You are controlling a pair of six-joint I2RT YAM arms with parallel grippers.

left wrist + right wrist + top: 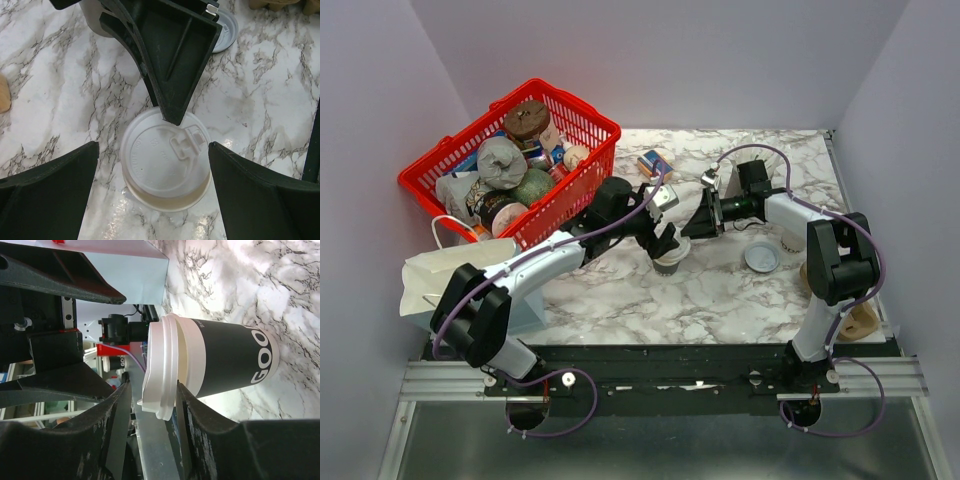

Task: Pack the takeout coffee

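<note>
The takeout coffee [671,263] stands upright mid-table, a dark cup [225,357] with a white lid [165,160]. My left gripper [154,146] hangs open straight above it, and one finger [50,190] shows on each side of the lid, both clear of it. My right gripper [152,387] comes in from the right and straddles the lid's rim [162,365]. Its lower finger [200,425] lies against the underside of the rim. A gap shows between its upper finger [107,435] and the lid top, so its jaws stand open.
A red basket [582,190] full of groceries sits at the back left, with a white paper bag [440,275] in front of it. A loose lid disc [761,259] lies right of the cup. Small packets [655,162] lie behind, and a tan item [860,320] sits at the right edge.
</note>
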